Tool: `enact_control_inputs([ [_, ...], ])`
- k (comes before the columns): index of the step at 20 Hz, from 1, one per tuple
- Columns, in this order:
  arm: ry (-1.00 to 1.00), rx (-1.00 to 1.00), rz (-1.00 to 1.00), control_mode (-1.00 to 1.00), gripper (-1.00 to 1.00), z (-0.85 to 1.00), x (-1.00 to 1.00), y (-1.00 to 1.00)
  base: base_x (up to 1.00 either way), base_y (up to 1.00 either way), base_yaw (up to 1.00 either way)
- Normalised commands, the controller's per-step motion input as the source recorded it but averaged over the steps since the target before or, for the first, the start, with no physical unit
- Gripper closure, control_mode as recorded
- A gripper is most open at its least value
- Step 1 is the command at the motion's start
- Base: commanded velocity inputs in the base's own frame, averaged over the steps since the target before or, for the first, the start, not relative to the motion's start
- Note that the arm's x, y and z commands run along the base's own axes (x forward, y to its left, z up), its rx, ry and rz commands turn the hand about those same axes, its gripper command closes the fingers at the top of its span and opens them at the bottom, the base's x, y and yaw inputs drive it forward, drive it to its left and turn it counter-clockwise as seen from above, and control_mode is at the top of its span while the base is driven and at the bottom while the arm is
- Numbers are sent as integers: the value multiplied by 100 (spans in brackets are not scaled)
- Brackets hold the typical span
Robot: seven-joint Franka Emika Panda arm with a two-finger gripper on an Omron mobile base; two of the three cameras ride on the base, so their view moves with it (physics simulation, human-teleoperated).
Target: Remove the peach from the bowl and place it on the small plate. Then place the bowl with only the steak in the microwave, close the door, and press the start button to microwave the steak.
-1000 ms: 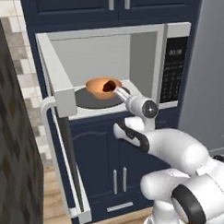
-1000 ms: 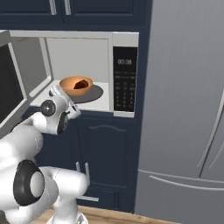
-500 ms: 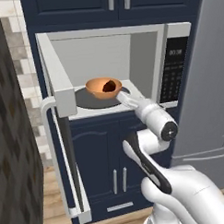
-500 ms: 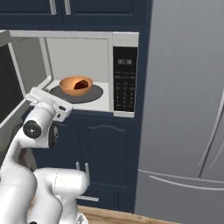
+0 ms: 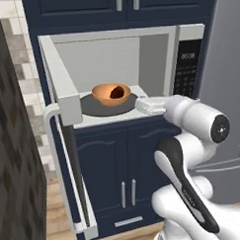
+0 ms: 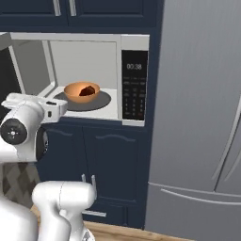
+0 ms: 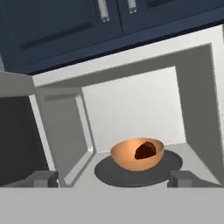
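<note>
Navy cabinets, grey fridge, wooden floor

Microwave clock reading 00:38

The small display at the top of the microwave control panel is showing the digits 00:38 in the right base view. In the left base view the same display is showing pale digits too blurred to read. The keypad buttons below are carrying marks too small to make out.
</note>
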Motion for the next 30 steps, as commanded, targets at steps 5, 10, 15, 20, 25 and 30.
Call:
enact_control_inputs([
  [5,21,-26,6,-100,-100,-22,-99,25,0,0,0],
  [10,5,-23,5,-100,-100,-63,-100,12,0,0,0],
  [15,-3,-28,5,-100,-100,-50,-100,5,0,0,0],
  [20,-4,-38,11,-100,-100,-33,-100,33,0,0,0],
  [25,-6,-44,14,-100,-100,-28,-100,65,0,0,0],
  [30,-5,-46,11,-100,-100,-16,-33,94,0,0,0],
])
